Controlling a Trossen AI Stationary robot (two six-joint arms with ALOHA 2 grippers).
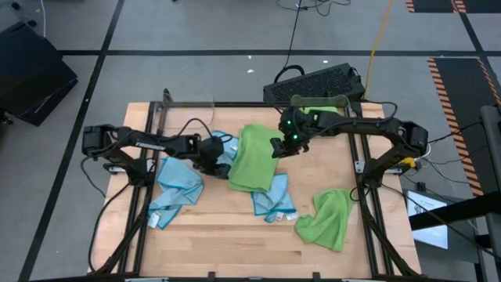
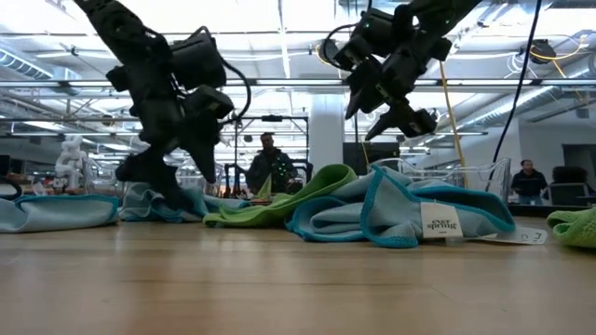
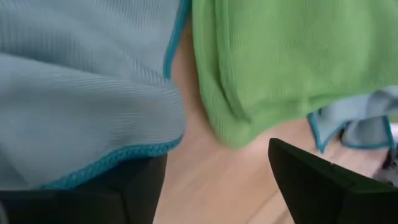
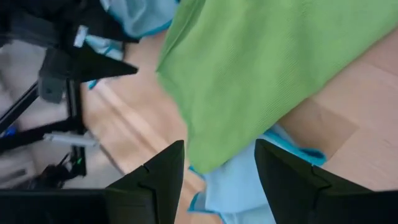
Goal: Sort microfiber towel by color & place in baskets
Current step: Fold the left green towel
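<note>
Sorting barely begun: green towels (image 1: 252, 158) and blue towels (image 1: 178, 182) lie strewn mid-table; one clear basket (image 1: 188, 110) sits far left, apparently empty. Left gripper (image 1: 219, 157) spread wide over blue cloth, right gripper (image 1: 279, 147) half-open above green, neither gripping.

A white tag (image 2: 440, 221) sewn to the blue towel (image 2: 391, 216) reads "ever spring".

A: What's lying around the table (image 1: 235, 235) in the high view?
B: Grey floor (image 1: 196, 31) with dark lines; a black case (image 1: 313, 81) is sitting top centre.
A: And beyond it, low view?
B: Ceiling lights (image 2: 279, 19) are glowing; a person (image 2: 270, 167) is standing centre.
</note>
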